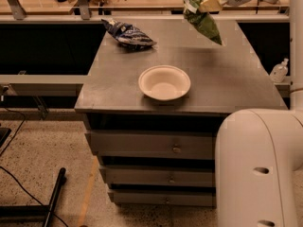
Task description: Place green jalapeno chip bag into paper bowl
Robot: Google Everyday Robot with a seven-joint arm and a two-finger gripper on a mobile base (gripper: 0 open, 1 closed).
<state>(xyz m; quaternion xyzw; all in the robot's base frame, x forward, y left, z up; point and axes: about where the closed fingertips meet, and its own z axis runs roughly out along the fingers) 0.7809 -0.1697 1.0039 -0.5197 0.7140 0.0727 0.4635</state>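
Note:
The green jalapeno chip bag [203, 21] hangs in the air above the back right part of the grey cabinet top [227, 74]. My gripper [204, 3] is shut on the bag's upper end, at the top right of the view. The white paper bowl [164, 82] sits near the front middle of the top, empty, to the lower left of the bag.
A dark blue and white chip bag [129, 34] lies at the back left of the top. Drawers [156, 148] are below the front edge. My white arm base [258, 169] fills the lower right. A small bottle [279, 70] stands at the right. A cluttered bench is behind.

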